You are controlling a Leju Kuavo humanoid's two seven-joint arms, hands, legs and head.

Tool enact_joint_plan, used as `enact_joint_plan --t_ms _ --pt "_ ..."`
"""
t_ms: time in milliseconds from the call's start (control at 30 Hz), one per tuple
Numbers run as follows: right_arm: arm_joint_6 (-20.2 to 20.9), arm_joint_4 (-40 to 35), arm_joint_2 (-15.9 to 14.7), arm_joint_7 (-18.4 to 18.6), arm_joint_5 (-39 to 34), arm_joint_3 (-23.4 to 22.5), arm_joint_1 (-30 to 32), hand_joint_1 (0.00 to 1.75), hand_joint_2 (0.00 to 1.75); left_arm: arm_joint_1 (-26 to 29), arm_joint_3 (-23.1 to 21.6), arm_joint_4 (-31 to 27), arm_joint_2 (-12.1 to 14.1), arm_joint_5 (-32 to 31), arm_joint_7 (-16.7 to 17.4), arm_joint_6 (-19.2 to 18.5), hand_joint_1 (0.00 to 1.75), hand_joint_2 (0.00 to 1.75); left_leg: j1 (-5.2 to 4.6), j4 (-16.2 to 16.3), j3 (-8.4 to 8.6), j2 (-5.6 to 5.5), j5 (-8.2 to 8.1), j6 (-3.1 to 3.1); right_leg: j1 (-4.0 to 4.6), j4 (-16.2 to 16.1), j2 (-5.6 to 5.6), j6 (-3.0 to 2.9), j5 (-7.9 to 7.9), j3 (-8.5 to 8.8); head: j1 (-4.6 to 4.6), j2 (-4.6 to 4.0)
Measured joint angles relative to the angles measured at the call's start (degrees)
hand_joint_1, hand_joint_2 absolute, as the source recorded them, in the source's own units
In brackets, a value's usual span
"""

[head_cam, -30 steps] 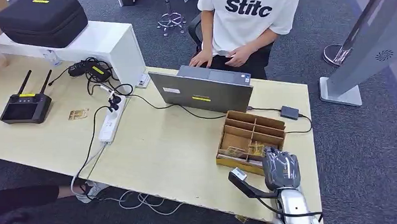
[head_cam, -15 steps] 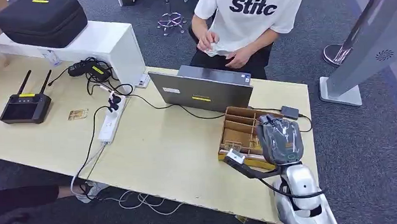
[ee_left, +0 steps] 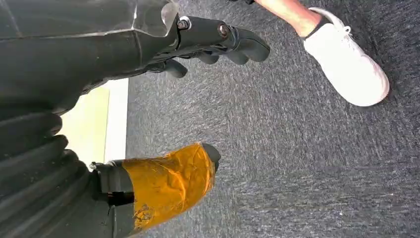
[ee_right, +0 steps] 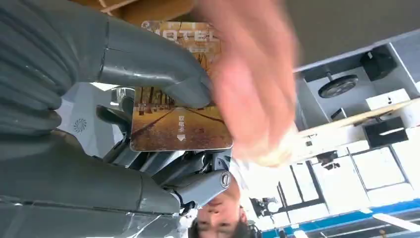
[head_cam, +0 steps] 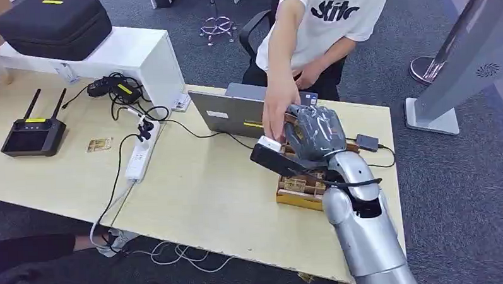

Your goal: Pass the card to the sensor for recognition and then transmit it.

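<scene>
Both right hand (head_cam: 316,138) and person's hand (head_cam: 277,112) hold card (ee_right: 178,106).

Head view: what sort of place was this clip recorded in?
Most likely an office or lab workspace: light wooden desks on grey carpet, an open grey laptop with a seated person behind it, a white power strip and a black two-antenna router.

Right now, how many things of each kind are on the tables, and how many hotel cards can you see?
Hotel cards: 3, one in the right hand, one in the organizer, one lying by the router
Laptop: 1
Router: 1
Power strip: 1
Black case: 1
Cardboard organizer: 1
Total: 8
</scene>
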Motion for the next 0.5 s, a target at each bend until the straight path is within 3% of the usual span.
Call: enact_joint_plan --t_ms 267,300,333,400,500 --pt "-1.1 6.7 2.0 6.3 9.5 1.7 -7.0 1.75 1.75 -0.1 -1.2 0.2 0.1 -0.2 0.0 -0.3 0.0 1.75 0.0 0.0 -0.03 0.01 0.0 0.0 0.0 0.0 0.01 0.0 0.0 -0.04 0.02 0.0" --pt "-1.1 7.7 2.3 7.1 9.2 1.8 -8.4 0.26 1.75 -0.1 -1.4 0.3 0.1 -0.2 0.0 -0.3 0.0 1.75 0.0 0.0 -0.03 0.01 0.0 0.0 0.0 0.0 0.0 0.0 0.0 -0.04 0.02 0.0" --pt "-1.1 8.5 2.5 7.9 7.3 1.7 -9.6 0.0 1.75 -0.1 -1.7 0.3 0.1 -0.2 0.0 -0.3 0.0 1.75 0.0 0.0 -0.03 0.0 0.0 0.0 0.0 0.0 -0.01 0.0 0.0 -0.04 0.0 0.0" --pt "-1.2 9.2 2.7 8.2 0.7 1.2 -11.1 0.0 1.75 -0.1 -2.0 0.5 0.1 -0.2 0.0 -0.3 0.0 1.75 0.0 0.0 -0.03 0.0 0.0 0.0 0.0 0.0 -0.01 0.0 0.0 -0.04 0.02 0.0" --pt "-1.4 8.8 2.8 6.3 -14.9 -1.3 -11.6 0.0 1.75 -0.1 -2.1 0.5 0.1 -0.2 0.1 -0.2 0.0 1.75 -0.01 0.0 -0.02 0.0 0.0 0.0 0.0 0.0 0.0 0.0 0.0 -0.05 0.0 0.0"
